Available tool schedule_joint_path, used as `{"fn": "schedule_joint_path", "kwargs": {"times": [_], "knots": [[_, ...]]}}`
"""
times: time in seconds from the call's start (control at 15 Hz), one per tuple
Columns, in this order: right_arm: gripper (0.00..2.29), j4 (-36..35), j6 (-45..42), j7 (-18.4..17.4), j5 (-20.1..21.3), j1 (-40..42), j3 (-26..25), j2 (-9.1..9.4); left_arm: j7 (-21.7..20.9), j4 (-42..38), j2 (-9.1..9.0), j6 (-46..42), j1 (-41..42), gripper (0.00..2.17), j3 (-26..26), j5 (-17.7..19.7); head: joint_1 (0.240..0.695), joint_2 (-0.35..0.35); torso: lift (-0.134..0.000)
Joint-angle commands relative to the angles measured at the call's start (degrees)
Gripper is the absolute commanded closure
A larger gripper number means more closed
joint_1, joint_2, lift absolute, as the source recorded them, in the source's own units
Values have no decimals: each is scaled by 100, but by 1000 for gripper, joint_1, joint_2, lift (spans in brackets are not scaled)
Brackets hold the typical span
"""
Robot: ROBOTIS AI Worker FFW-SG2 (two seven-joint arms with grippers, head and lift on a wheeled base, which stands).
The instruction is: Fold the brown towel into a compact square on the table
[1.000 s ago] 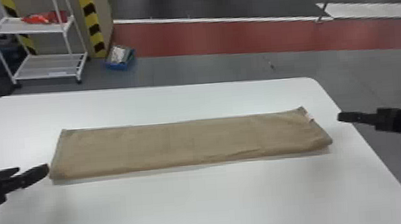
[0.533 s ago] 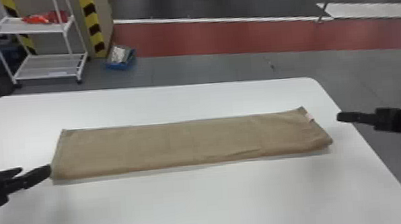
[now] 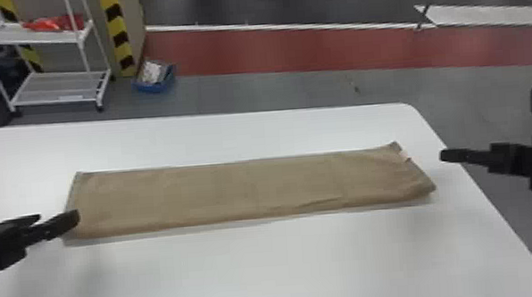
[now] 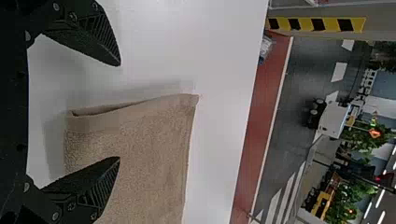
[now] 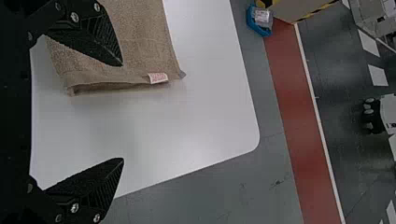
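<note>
Across the white, smooth-topped table (image 3: pixel 278 265), its length running from nine to three o'clock in the head view, lies the brown terrycloth towel (image 3: pixel 245 189), flat and folded into a long strip; a small pale fabric label (image 5: pixel 158 78) marks its three o'clock end. At nine o'clock, the left black two-fingered gripper (image 4: pixel 120 112) has its fingers spread at the towel's short end, nothing pinched between them; whether a fingertip touches the cloth cannot be told. At three o'clock, the right black two-fingered gripper (image 5: pixel 123 112) is likewise spread and empty, just beside the opposite end. The cloth should handle as light, limp and unbreakable; its looped pile ought to grip well, though stacked layers may slide or part if only the top one is caught. Best holds are probably the two short ends, each taken through every layer, near its middle or nearer corner; a broad pinch would limit sagging.
</note>
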Motion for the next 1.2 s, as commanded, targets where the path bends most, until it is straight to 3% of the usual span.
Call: {"fn": "schedule_joint_path", "kwargs": {"times": [0.0,0.53,0.73,0.87,1.13], "knots": [[181,7,-11,3,0,21,-35,0,103,83,-24,8,-178,194,-188,13,695,-144,-124],[181,86,-135,3,-9,39,-115,-53,191,724,-15,25,-521,201,-442,-145,695,-180,-124],[181,130,-135,3,-9,21,-115,-53,50,698,-15,25,-486,340,-504,-163,695,-191,-124],[181,165,-170,-6,-9,21,-115,-53,-222,680,-24,43,-486,721,-530,-312,695,-196,-124],[181,191,-205,-15,-9,21,-141,-53,-723,663,-7,25,-512,1831,-592,-558,695,-218,-124]]}}
